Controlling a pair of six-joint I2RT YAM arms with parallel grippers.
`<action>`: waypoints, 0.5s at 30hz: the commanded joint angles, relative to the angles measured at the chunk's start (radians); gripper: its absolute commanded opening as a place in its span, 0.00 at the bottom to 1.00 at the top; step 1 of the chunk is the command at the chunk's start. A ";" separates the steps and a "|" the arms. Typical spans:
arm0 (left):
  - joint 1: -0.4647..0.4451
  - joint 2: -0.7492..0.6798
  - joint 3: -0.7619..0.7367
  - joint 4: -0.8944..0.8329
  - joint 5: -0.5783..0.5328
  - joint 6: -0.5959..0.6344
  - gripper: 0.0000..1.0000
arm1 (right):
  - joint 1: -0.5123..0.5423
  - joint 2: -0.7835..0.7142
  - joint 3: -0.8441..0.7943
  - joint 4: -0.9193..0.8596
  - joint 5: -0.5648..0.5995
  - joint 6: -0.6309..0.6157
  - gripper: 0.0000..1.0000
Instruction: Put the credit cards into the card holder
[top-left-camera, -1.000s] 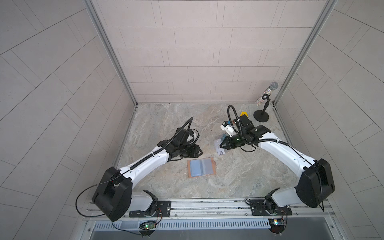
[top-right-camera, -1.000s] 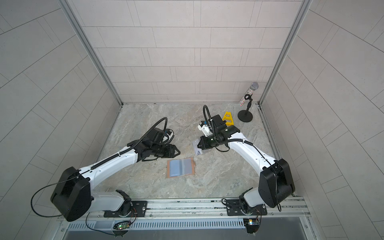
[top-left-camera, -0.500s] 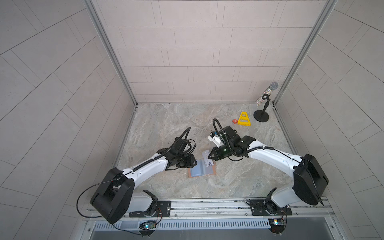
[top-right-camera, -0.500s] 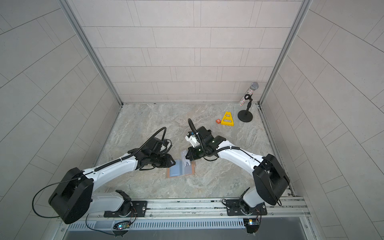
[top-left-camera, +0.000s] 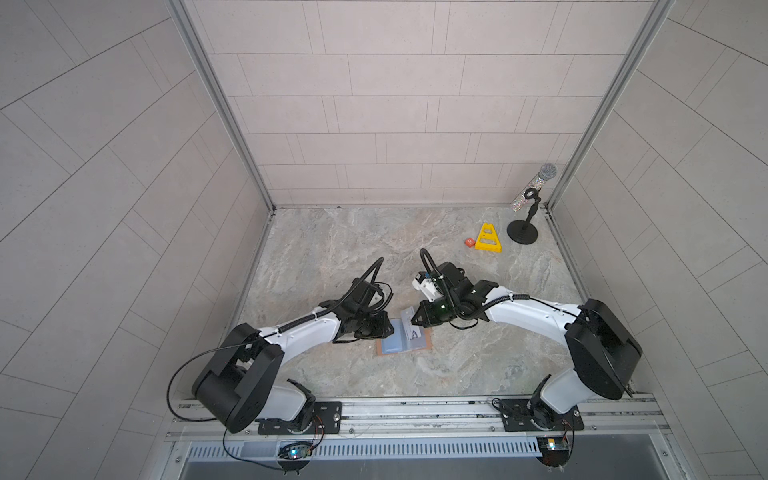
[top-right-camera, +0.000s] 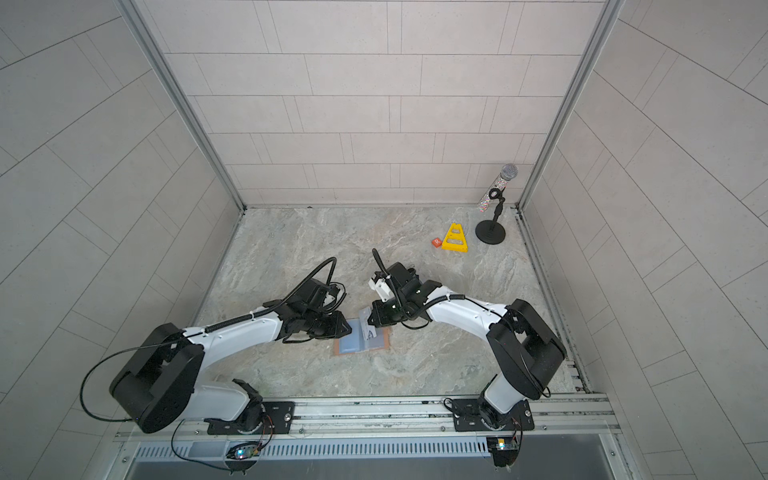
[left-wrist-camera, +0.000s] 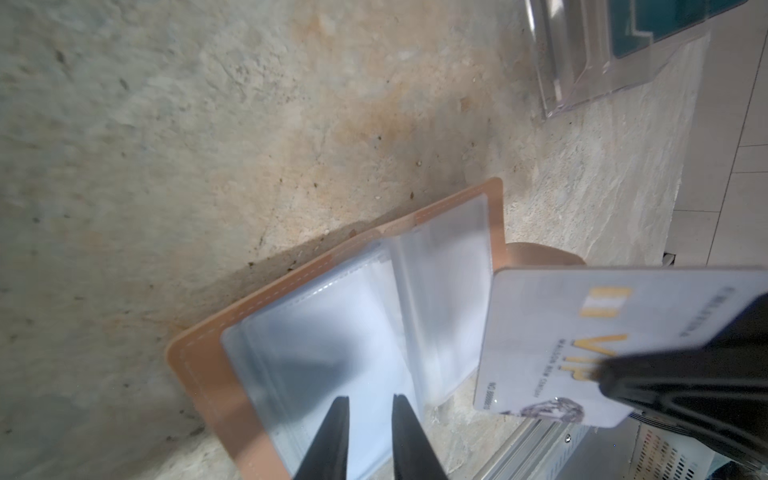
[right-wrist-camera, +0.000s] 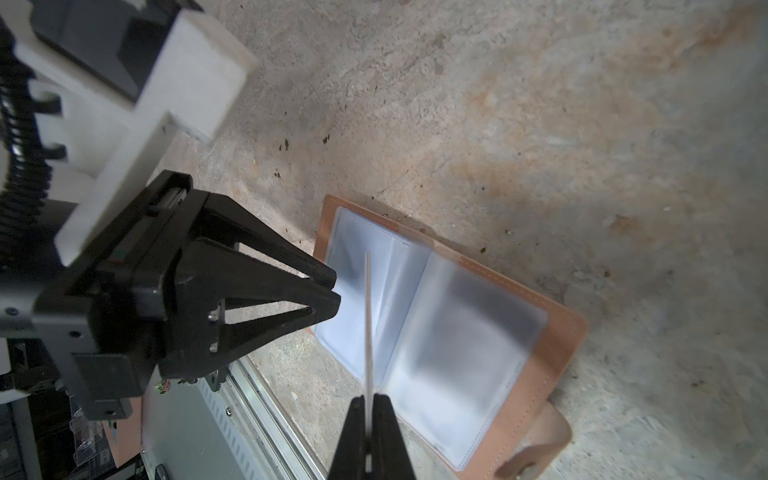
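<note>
Here the right gripper (right-wrist-camera: 368, 405) clamps a white VIP card (left-wrist-camera: 561, 332) edge-on above the open card holder (top-left-camera: 402, 341) on the table (top-left-camera: 374, 257). The left gripper (left-wrist-camera: 370, 401) has its jaws narrowly apart over the clear sleeves (left-wrist-camera: 332, 332).

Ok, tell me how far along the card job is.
Done: the card holder lies open, its sleeves looking empty. In hand: the right gripper is shut on a white card, held over the holder, while the left gripper, jaws slightly apart, sits over one page. Left: slide that card in, then the teal card in the clear stand.
</note>
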 joint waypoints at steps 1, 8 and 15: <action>0.004 0.014 -0.020 0.015 0.001 -0.001 0.25 | 0.007 0.021 -0.006 0.048 0.001 0.028 0.00; 0.005 0.028 -0.038 0.015 -0.012 -0.002 0.25 | 0.007 0.045 -0.025 0.077 0.007 0.046 0.00; 0.004 0.031 -0.048 0.014 -0.018 -0.003 0.25 | 0.009 0.071 -0.043 0.132 -0.022 0.075 0.00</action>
